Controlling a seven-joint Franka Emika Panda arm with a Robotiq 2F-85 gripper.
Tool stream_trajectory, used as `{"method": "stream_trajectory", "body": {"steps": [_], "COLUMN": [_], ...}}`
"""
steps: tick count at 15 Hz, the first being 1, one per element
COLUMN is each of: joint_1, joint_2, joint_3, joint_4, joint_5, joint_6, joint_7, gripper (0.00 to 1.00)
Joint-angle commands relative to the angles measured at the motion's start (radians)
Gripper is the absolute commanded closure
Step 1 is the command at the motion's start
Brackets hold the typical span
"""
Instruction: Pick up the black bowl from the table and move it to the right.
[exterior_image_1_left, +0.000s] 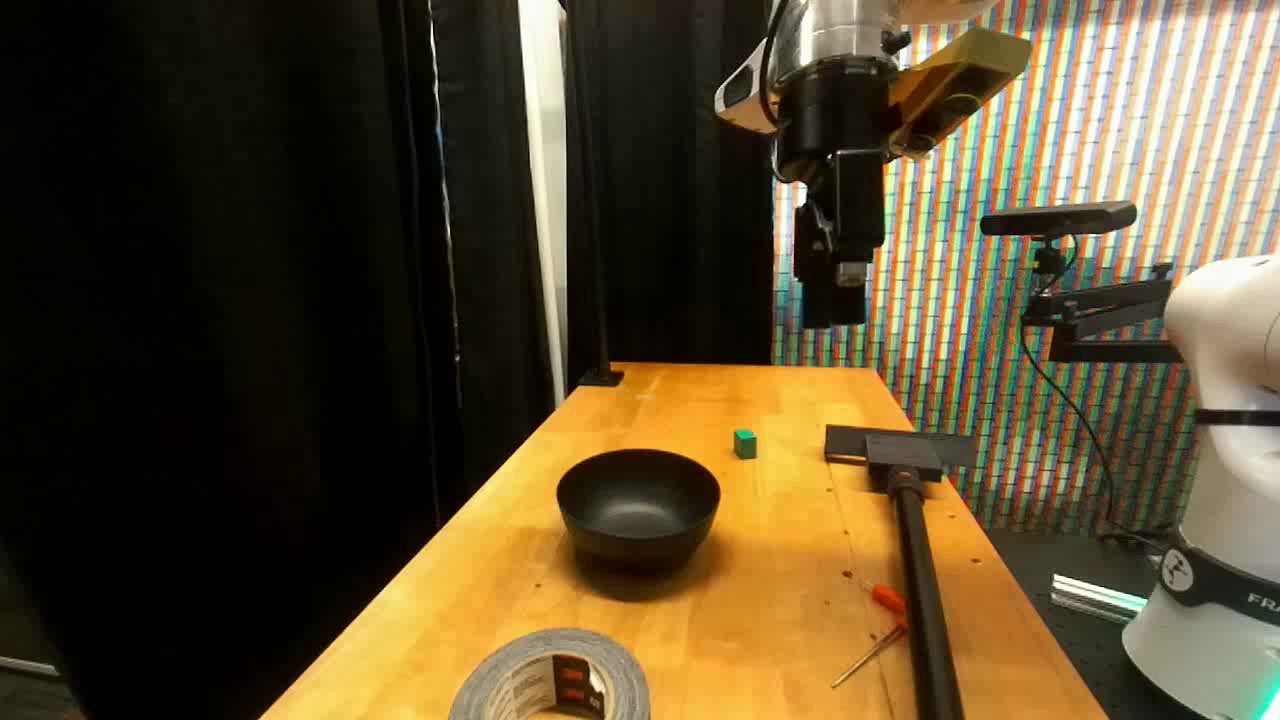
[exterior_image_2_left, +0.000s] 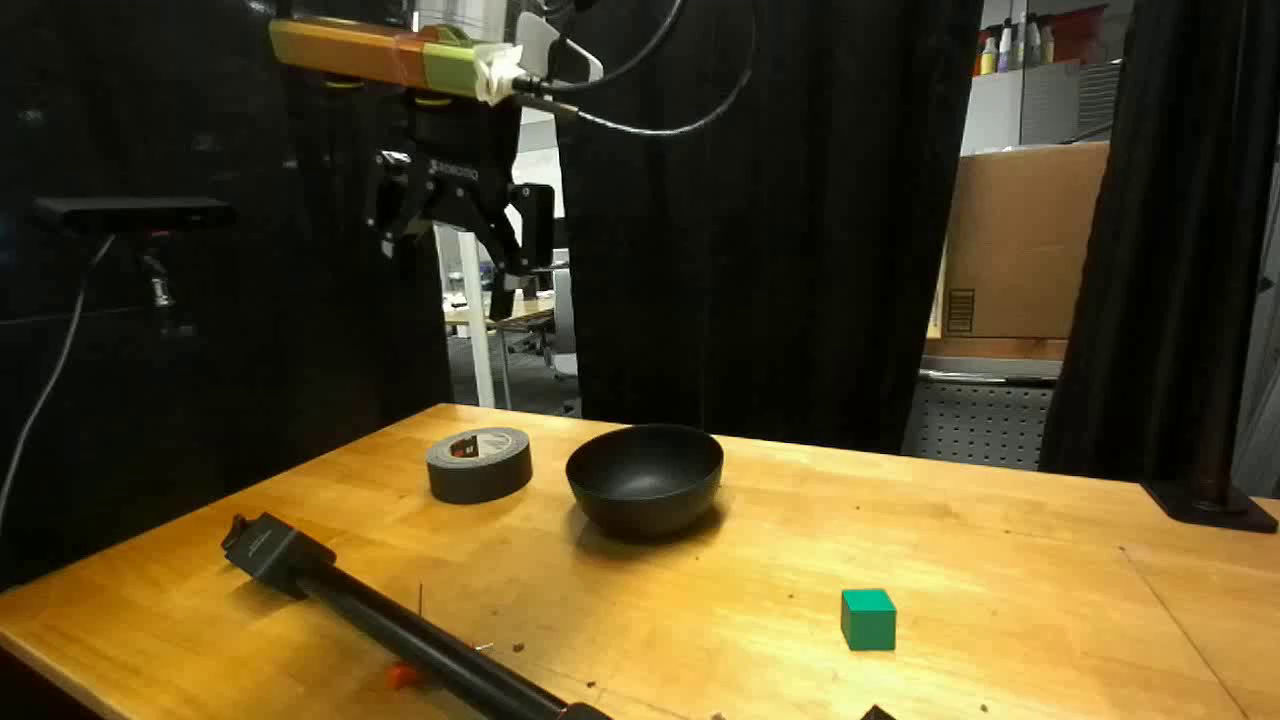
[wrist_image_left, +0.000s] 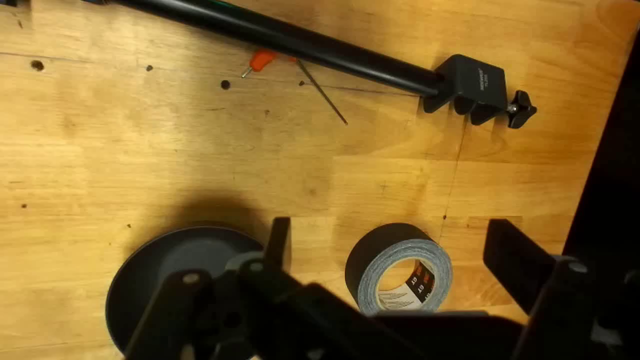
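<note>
Step in hand, as judged: the approach; grasp, lift and the move right are outstanding. The table lies below your arm, which hangs well above the bowl and off to one side of it. Your pincer points down, its fingers spread and holding nothing. The bowl stands upright on the table, ungripped; in the wrist view one side of the pincer hides part of it. The tape, near the bowl, shows between the fingers there, so you appear lined up nearer the tape than the bowl. Required next: shift toward the bowl, then descend. The bowl looks too wide to span, so you would likely take the rim, one finger inside and one outside. For the carry, taking right as the robot's own, I judge it to be the side of the bowl where the cube sits, away from the tape.
</note>
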Motion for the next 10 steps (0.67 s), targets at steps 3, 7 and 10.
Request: {"method": "stream_trajectory", "body": {"steps": [3,7,10], "joint_1": [-0.019,-0.019,-0.019], "joint_2": [-0.005,-0.006,-0.006], "joint_3": [0.015,0.015,0.015], "joint_4": [0.014,0.015,0.015], "joint_5": [0.008,0.008,0.008], "joint_6": [-0.004,-0.005,-0.005], "joint_7": [-0.007,-0.007,-0.007], "gripper": [0.00,0.00,0.00]}}
